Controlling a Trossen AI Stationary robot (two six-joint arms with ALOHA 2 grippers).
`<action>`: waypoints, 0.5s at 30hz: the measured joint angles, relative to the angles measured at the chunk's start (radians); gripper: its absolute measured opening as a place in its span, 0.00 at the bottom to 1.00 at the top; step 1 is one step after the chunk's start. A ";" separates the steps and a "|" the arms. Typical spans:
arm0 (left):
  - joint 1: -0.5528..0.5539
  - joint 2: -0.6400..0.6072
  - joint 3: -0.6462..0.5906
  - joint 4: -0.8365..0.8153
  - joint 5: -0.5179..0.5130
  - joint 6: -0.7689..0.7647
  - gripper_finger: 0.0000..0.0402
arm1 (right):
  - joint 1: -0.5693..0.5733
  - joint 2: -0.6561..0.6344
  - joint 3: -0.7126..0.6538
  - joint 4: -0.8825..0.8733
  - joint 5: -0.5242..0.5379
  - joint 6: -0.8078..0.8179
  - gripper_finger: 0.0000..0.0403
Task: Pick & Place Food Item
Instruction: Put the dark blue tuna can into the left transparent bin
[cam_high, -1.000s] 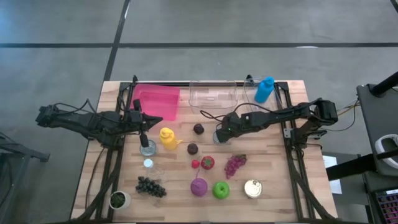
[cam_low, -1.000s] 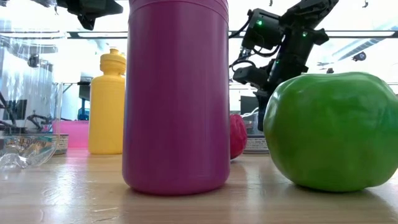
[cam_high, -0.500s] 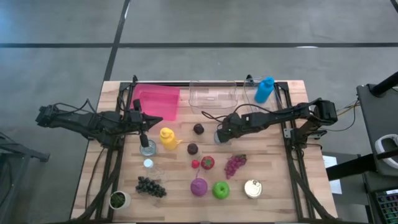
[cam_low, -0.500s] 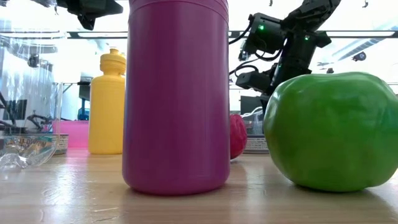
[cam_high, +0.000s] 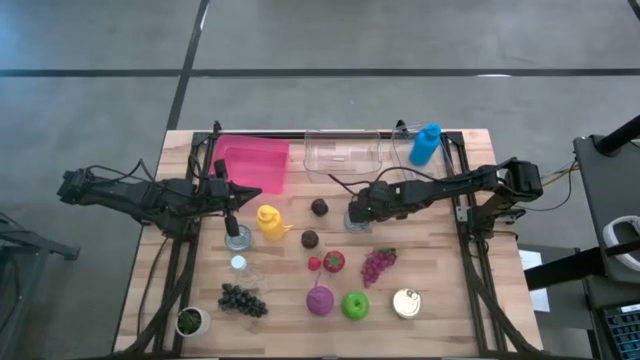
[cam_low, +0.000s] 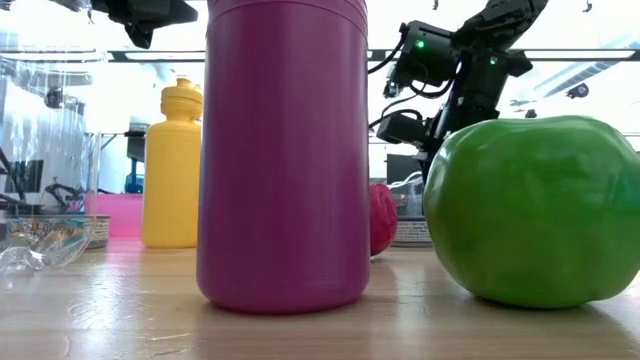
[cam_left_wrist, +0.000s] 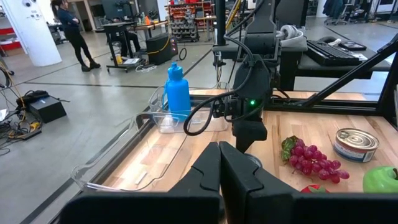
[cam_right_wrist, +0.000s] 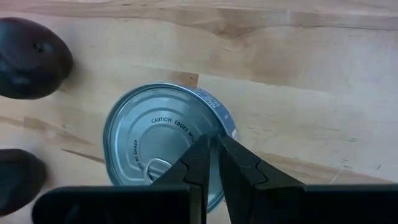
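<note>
My right gripper (cam_high: 355, 214) is shut just right of the table's middle, its tips (cam_right_wrist: 211, 142) over the lid of a silver can (cam_right_wrist: 165, 143) that stands upright on the wood; the same can (cam_high: 357, 222) shows in the high view. Two dark plums (cam_high: 319, 207) (cam_high: 310, 239) lie to its left. A red strawberry (cam_high: 333, 261), red grapes (cam_high: 378, 264), dark grapes (cam_high: 243, 299) and a green apple (cam_high: 355, 305) lie nearer the front. My left gripper (cam_left_wrist: 219, 149) waits shut, raised beside the yellow bottle (cam_high: 270, 221). My right gripper points its shut fingers slanting down from the table's right at the can's lid (cam_right_wrist: 186, 124), close to the pull tab (cam_right_wrist: 155, 167). I cannot tell whether the tips touch the lid or stand just above it.
A pink bin (cam_high: 255, 163), a clear bin (cam_high: 343, 152) and a blue bottle (cam_high: 425, 144) line the far edge. A purple cup (cam_high: 320, 300), a second tin (cam_high: 406, 303), a small pot (cam_high: 190, 321) and a can (cam_high: 238, 238) under my left arm stand around.
My right gripper has rolled about its own pointing line while staying over the silver can; it remains shut. The can and the food items have not moved.
</note>
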 joint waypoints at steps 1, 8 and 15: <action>0.000 0.000 0.000 0.000 0.000 0.000 0.00 | 0.000 0.000 0.000 0.000 0.000 -0.002 0.08; 0.000 0.000 0.000 0.000 0.000 0.000 0.00 | 0.000 0.000 0.000 0.004 -0.003 -0.091 0.08; 0.000 0.000 0.000 0.000 0.000 0.003 0.00 | 0.000 0.000 0.000 0.007 -0.003 -0.102 0.08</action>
